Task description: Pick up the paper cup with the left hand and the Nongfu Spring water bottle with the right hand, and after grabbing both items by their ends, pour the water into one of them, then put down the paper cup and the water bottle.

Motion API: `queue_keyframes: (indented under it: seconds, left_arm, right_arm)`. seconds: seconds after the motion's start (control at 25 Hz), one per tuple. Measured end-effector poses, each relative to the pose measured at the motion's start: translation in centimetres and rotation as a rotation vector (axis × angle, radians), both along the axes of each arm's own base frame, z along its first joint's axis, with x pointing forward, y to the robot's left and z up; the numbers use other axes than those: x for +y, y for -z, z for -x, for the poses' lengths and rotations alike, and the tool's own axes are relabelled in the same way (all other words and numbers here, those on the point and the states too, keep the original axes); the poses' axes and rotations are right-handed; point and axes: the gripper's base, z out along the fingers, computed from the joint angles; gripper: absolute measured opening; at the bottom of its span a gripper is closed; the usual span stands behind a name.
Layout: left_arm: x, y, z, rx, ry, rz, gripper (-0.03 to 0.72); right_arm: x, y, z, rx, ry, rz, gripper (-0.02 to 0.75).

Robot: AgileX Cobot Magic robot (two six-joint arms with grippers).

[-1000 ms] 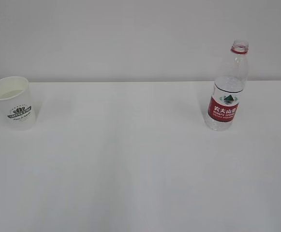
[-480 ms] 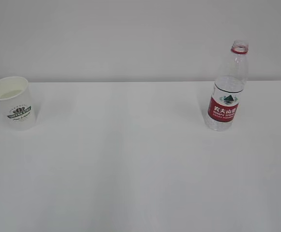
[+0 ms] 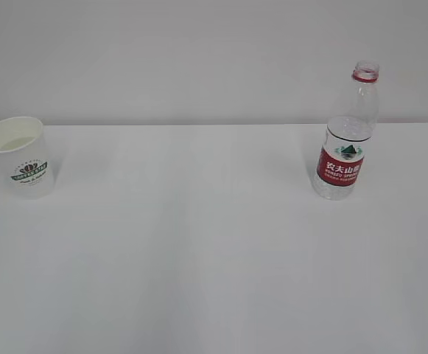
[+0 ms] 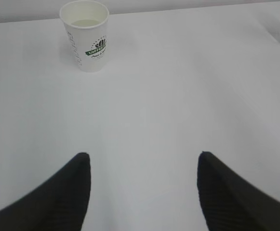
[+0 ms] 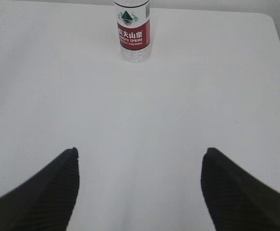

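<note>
Cup (image 3: 20, 156) stands upright at the table's (image 3: 199, 258) left edge, about nine o'clock in the exterior view, a little liquid showing in its bottom from the left wrist view. It has not moved against a second ago, when it also stood upright. Bottle (image 3: 347, 136) stands uncapped at two o'clock, well apart from the cup and unmoved. Left gripper (image 4: 142, 159) hangs back with its fingers spread and empty, cup at eleven o'clock ahead. Right gripper (image 5: 140, 154) is likewise spread and empty, bottle at twelve o'clock. Bare tabletop lies between both; the table's rounded right corner shows beyond the bottle.
</note>
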Motion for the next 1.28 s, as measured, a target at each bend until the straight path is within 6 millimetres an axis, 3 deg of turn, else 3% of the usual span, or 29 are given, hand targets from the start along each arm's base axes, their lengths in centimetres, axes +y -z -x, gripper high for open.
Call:
queue_keyframes:
  seconds: [0.64, 1.08, 1.28]
  left_arm:
    - [-0.01, 0.00, 0.01, 0.000, -0.014, 0.000, 0.486]
    - [-0.24, 0.00, 0.24, 0.000, -0.298, 0.002, 0.468]
    - [-0.27, 0.00, 0.26, 0.000, -0.329, 0.002, 0.466]
  right_arm:
    - [0.00, 0.00, 0.00, 0.000, -0.001, 0.002, 0.593]
    - [0.07, 0.00, 0.05, 0.000, 0.079, 0.002, 0.593]
    - [0.08, 0.00, 0.06, 0.000, 0.084, 0.002, 0.593]
